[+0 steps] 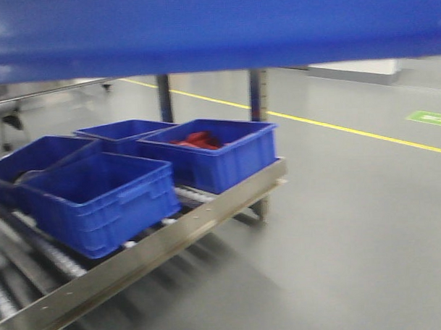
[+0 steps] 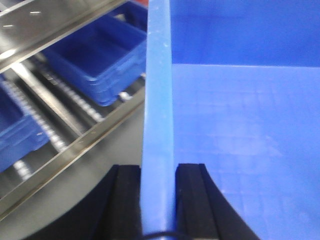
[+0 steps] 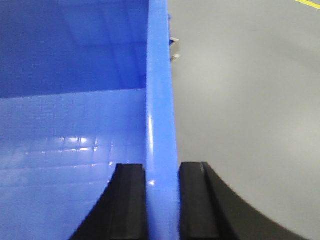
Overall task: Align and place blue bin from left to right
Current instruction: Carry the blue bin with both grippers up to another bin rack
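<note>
- Blue bin [image 1: 216, 27]: one. It is held off the floor between the two arms. In the front view its blue side fills the whole top edge of the picture, above the roller rack.
- Roller rack [image 1: 172, 232]: one, of bare metal with a steel front rail. The left wrist view shows it to the left of the held bin's wall and lower, apart from it.
- Smaller blue bins [image 1: 98, 202]: at least five on the rack. Two sit at the front rail toward the left end, one at the right end, and two behind them along the back edge.
- Red items [image 1: 198, 140]: inside the right-end bin only; blurred, number not determinable.
- Left gripper [image 2: 158, 172]: its black fingers [image 2: 125, 200] stand narrowly apart and are clamped on the bin's left wall, one pad outside and one inside, both touching the plastic.
- Right gripper [image 3: 162, 170]: its fingers [image 3: 194, 200] are likewise pressed on the bin's right wall, one pad on each face.
- Bin interior: a faint grid pattern shows on the bottom in both wrist views; no contents seen.
- Floor [image 1: 353, 225]: grey, with one yellow line [image 1: 350, 130] and one green marking [image 1: 429, 118] at the right edge.
</note>
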Available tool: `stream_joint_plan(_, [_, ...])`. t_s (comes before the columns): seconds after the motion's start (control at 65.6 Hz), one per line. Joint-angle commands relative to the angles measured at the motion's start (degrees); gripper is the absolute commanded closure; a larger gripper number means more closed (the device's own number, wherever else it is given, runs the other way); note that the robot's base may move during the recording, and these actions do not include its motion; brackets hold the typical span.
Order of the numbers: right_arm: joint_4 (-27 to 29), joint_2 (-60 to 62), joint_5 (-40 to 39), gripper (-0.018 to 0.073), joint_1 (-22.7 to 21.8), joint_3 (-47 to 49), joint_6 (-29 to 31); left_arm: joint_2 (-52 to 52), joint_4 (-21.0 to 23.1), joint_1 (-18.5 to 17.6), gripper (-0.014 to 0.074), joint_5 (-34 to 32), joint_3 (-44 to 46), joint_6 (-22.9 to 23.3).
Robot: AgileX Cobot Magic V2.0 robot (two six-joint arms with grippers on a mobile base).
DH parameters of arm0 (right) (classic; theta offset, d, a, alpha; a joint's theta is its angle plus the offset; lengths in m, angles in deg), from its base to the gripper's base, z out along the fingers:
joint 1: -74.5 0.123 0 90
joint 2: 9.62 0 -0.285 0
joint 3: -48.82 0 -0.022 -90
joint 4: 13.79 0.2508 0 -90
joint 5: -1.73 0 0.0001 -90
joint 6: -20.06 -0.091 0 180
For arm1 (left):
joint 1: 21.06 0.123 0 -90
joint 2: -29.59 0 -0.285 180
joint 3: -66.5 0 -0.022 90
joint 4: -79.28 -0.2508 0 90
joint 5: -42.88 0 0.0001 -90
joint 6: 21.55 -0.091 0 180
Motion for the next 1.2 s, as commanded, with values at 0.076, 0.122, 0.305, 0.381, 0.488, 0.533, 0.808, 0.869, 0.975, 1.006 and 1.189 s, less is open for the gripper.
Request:
stream_joint_plan(0.076, [-1.0,-0.1,-10.8,0.0638,0.5,1.1,-0.1,-0.1,0.6,-0.6,0.0707,-6.6,1.0,0.2])
stream_joint_plan(0.122, [-1.0,-0.1,-10.8,0.0638,0.5,1.1,-0.1,-0.1,0.6,-0.6,0.0707,-6.6,1.0,0.2])
stream_joint_plan(0.305, [-1.0,-0.1,-10.8,0.0638,0.5,1.1,-0.1,-0.1,0.6,-0.6,0.0707,-6.6,1.0,0.2])
stream_joint_plan(0.381, [-1.0,-0.1,-10.8,0.0638,0.5,1.1,-0.1,-0.1,0.6,-0.6,0.0707,-6.6,1.0,0.2])
stream_joint_plan(0.488, [-1.0,-0.1,-10.8,0.0638,0.5,1.1,-0.1,-0.1,0.6,-0.6,0.0707,-6.6,1.0,0.2])
stream_joint_plan(0.533, [-1.0,-0.1,-10.8,0.0638,0.5,1.1,-0.1,-0.1,0.6,-0.6,0.0707,-6.6,1.0,0.2])
stream_joint_plan(0.808, [-1.0,-0.1,-10.8,0.0638,0.5,1.1,-0.1,-0.1,0.6,-0.6,0.0707,-6.6,1.0,0.2])
stream_joint_plan(0.869, [-1.0,-0.1,-10.8,0.0638,0.5,1.1,-0.1,-0.1,0.6,-0.6,0.0707,-6.6,1.0,0.2])
stream_joint_plan(0.975, [-1.0,-0.1,-10.8,0.0638,0.5,1.1,-0.1,-0.1,0.6,-0.6,0.0707,-6.6,1.0,0.2])
stream_joint_plan(1.006, [-1.0,-0.1,-10.8,0.0638,0.5,1.1,-0.1,-0.1,0.6,-0.6,0.0707,-6.6,1.0,0.2])
stream_joint_plan(1.189, [-1.0,-0.1,-10.8,0.0638,0.5,1.1,-0.1,-0.1,0.6,-0.6,0.0707,-6.6,1.0,0.2])
